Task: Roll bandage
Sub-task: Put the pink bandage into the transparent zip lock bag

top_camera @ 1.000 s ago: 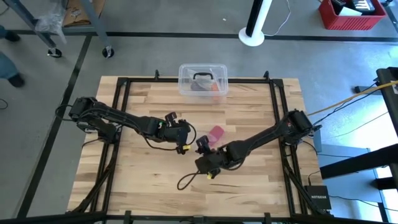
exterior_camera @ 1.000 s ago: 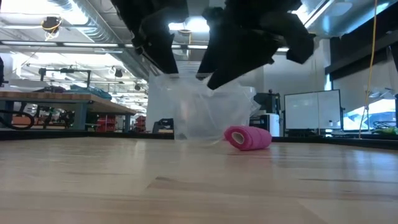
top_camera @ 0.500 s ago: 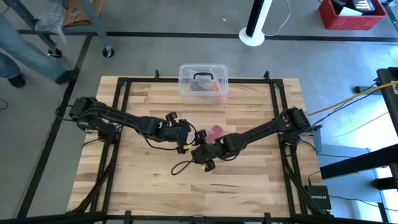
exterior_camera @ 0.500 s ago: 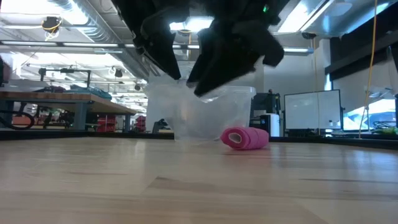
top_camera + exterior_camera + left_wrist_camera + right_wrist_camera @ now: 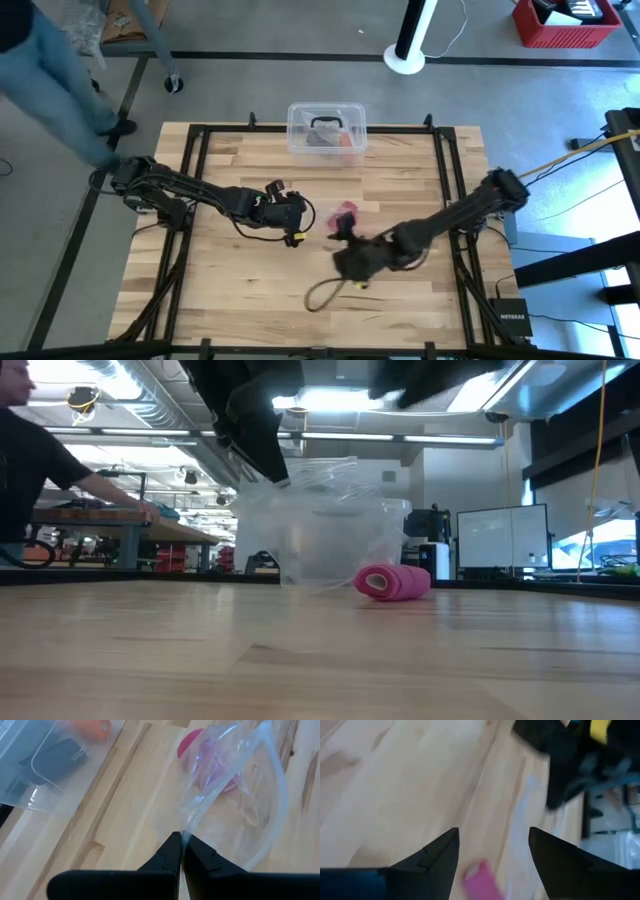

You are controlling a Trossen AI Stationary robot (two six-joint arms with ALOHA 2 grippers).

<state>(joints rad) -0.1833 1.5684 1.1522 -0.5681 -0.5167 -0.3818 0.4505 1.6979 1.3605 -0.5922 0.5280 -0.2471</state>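
Observation:
The bandage is a small pink roll (image 5: pixel 345 216) lying on its side on the table near the middle; it also shows in the low view (image 5: pixel 392 582). A clear plastic bag (image 5: pixel 235 785) hangs from my left gripper (image 5: pixel 297 228), which is shut on it just left of the roll. In the left wrist view the roll (image 5: pixel 209 767) shows partly through the bag; whether it is inside, I cannot tell. My right gripper (image 5: pixel 348 262) is open and empty, raised above the table on the near side of the roll, which shows between its fingers (image 5: pixel 480 881). My left gripper (image 5: pixel 181 845) pinches the clear bag's edge (image 5: pixel 186 834) between its two shut fingertips. The bag spreads out from the fingers and hangs slack, its lower part resting on the table by the pink roll (image 5: pixel 320 565).
A clear plastic box (image 5: pixel 327 128) with a black handle stands at the far edge. A cable loop (image 5: pixel 322 293) hangs from my right arm over the near part of the table. A person (image 5: pixel 55 80) moves past the table's far left corner.
My right gripper first went toward my left gripper and the roll, then rose to the top of the low view. The roll stays on the table. My left gripper has kept the bag.

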